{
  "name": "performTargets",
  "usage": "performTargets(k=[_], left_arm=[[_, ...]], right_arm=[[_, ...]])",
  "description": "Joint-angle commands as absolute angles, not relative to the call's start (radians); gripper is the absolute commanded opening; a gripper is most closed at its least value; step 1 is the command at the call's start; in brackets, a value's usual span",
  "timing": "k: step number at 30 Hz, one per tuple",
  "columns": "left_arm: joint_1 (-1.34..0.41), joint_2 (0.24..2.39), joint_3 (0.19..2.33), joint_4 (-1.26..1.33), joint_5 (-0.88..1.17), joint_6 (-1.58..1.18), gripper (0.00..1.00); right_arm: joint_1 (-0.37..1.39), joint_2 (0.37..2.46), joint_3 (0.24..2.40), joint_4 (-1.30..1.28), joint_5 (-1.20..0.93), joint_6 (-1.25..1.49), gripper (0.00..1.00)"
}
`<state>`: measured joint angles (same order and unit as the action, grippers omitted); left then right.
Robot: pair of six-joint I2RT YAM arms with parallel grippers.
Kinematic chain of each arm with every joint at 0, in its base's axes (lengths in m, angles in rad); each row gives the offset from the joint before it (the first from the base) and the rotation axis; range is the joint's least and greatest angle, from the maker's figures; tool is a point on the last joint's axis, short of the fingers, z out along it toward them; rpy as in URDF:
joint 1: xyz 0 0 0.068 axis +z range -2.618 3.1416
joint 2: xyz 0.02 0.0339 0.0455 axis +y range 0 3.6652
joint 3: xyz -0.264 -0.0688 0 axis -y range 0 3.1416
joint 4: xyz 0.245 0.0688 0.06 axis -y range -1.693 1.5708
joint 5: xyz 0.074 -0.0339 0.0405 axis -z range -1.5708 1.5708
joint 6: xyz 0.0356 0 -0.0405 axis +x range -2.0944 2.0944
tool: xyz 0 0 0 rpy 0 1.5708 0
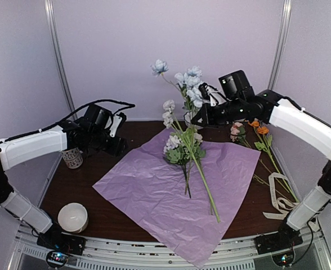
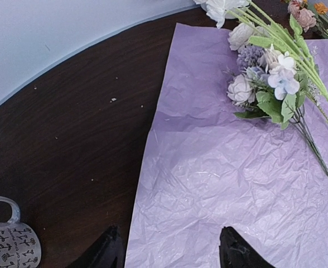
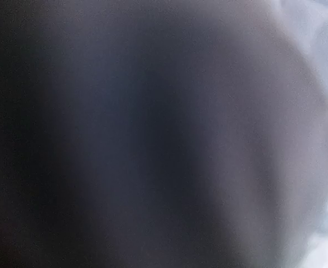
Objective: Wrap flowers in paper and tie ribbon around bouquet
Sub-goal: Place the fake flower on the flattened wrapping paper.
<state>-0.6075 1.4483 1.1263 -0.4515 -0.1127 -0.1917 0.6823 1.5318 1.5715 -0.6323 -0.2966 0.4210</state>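
The pink-lilac paper (image 1: 171, 194) (image 2: 220, 178) lies flat in the middle of the table. On it rests a bunch of white and pale blue flowers (image 1: 179, 147) (image 2: 267, 84), beside a long green stalk (image 1: 206, 185). My left gripper (image 1: 118, 147) (image 2: 172, 250) hovers open over the paper's left edge, with nothing between its fingers (image 2: 111, 251). My right gripper (image 1: 201, 118) is at the back, shut on the stalks of upright pale blue flowers (image 1: 191, 80). The right wrist view is a dark blur. The cream ribbon (image 1: 279, 194) lies at the right.
Pink and orange flowers (image 1: 250, 128) lie on the dark table at the back right. A patterned mug (image 1: 72, 158) (image 2: 10, 243) stands at the left. A white bowl (image 1: 72, 217) sits near the front left. Walls close in the back and both sides.
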Motion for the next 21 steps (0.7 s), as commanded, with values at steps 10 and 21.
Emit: performTargets(k=[10,21], left_arm=[[-0.598,1.427,1.092,-0.443,-0.139,-0.196,0.63],[-0.596,1.547,1.109,-0.419,-0.123,-0.198,0.62]], right_arm=[[0.761,2.089,1.978,-0.858,-0.016,0.299,0.0],[0.766,2.039,1.983,-0.959,0.032,0.232,0.3]])
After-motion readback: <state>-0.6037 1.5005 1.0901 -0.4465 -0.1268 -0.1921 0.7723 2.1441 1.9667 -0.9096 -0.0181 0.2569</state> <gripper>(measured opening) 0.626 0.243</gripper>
